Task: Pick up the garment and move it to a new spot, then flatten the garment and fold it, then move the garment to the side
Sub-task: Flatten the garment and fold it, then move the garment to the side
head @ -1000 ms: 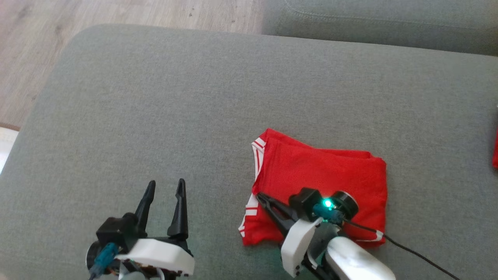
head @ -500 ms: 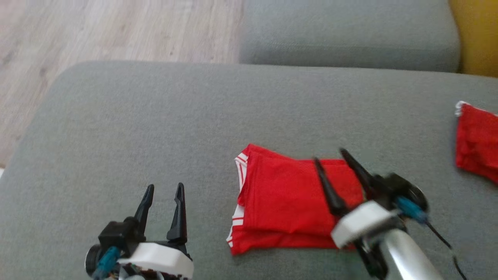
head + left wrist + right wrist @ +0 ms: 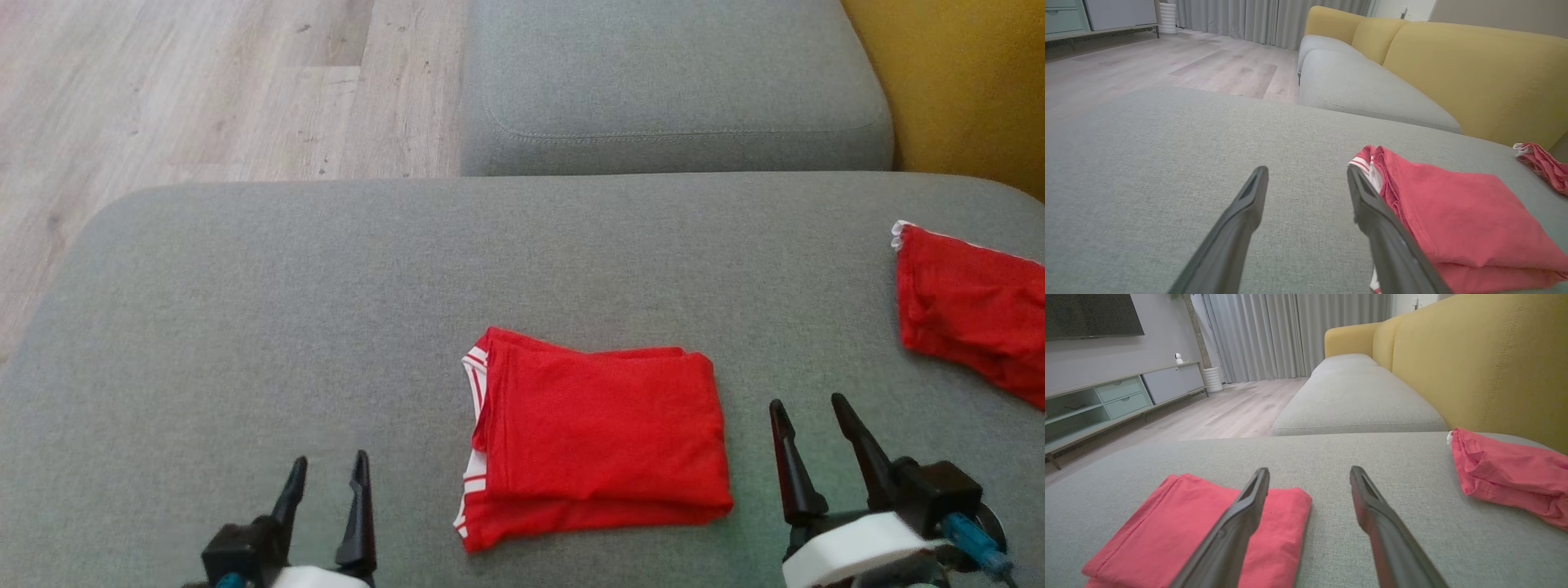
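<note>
A red garment with white striped trim point(image 3: 596, 437) lies folded into a neat rectangle on the grey cushion point(image 3: 326, 310); it also shows at right in the left wrist view point(image 3: 1453, 220) and at lower left in the right wrist view point(image 3: 1180, 531). My left gripper point(image 3: 326, 478) stands open and empty to the garment's left, apart from it. To its right my right gripper point(image 3: 804, 416) is open and empty too, clear of the cloth. A second red garment point(image 3: 971, 310) lies crumpled at the cushion's far right edge.
A further grey seat cushion point(image 3: 669, 90) adjoins at the back, with the yellow sofa backrest point(image 3: 963, 82) to the right. Wooden floor point(image 3: 188, 90) lies beyond the cushion's left and far edges. A TV cabinet point(image 3: 1114, 400) stands across the room.
My right gripper has moved away from the folded garment's left edge and drawn back to its right side, open. The head camera has tilted up and turned right. The left gripper stays open.
</note>
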You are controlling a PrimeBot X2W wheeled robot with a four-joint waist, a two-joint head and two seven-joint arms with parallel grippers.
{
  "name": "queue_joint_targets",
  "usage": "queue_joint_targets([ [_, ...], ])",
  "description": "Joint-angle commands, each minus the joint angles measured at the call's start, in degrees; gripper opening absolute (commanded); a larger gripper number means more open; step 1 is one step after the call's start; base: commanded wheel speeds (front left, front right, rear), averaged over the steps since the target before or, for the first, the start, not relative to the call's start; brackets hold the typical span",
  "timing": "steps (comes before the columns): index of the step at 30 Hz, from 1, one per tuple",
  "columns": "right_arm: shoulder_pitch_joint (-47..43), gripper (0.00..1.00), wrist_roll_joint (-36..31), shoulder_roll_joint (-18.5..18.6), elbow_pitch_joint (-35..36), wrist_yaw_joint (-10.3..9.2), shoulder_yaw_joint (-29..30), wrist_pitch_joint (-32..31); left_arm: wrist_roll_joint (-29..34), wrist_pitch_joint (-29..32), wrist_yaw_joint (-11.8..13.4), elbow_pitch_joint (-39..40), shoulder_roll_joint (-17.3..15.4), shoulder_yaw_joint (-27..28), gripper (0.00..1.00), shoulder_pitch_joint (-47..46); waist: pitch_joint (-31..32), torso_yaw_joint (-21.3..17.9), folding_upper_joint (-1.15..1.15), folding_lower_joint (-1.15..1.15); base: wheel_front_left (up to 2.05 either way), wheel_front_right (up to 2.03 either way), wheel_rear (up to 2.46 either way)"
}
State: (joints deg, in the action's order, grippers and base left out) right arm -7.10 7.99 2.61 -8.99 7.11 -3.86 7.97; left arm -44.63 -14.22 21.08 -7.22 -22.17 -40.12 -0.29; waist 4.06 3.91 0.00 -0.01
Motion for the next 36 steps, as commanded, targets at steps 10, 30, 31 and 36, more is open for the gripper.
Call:
queue_joint_targets([
  [10,0.62,1.0,1.03,0.27,2.21,0.37,-1.18,-1.16,1.82,-0.76,-1.27,1.32,-0.4,5.3,1.0,-0.79,-0.14,0.84,0.0,0.01,0.0,0.0,0.0],
  [30,8.02,1.0,-1.21,0.27,-0.44,0.37,-1.01,-11.37,2.59,-0.77,-1.18,1.85,-0.01,5.61,1.0,-1.78,-3.05,1.68,0.0,0.01,0.0,0.0,0.0],
  [31,9.14,1.0,-1.03,0.27,-1.03,0.37,-0.66,-13.87,2.64,-0.77,-1.14,1.85,0.01,5.64,1.0,-1.86,-3.36,1.83,0.0,0.01,0.0,0.0,0.0],
  [36,13.29,1.0,-1.29,0.27,-3.3,0.37,0.23,-24.77,2.86,-0.77,-1.23,1.94,0.37,5.68,1.0,-2.45,-5.32,2.97,0.0,0.01,0.0,0.0,0.0],
])
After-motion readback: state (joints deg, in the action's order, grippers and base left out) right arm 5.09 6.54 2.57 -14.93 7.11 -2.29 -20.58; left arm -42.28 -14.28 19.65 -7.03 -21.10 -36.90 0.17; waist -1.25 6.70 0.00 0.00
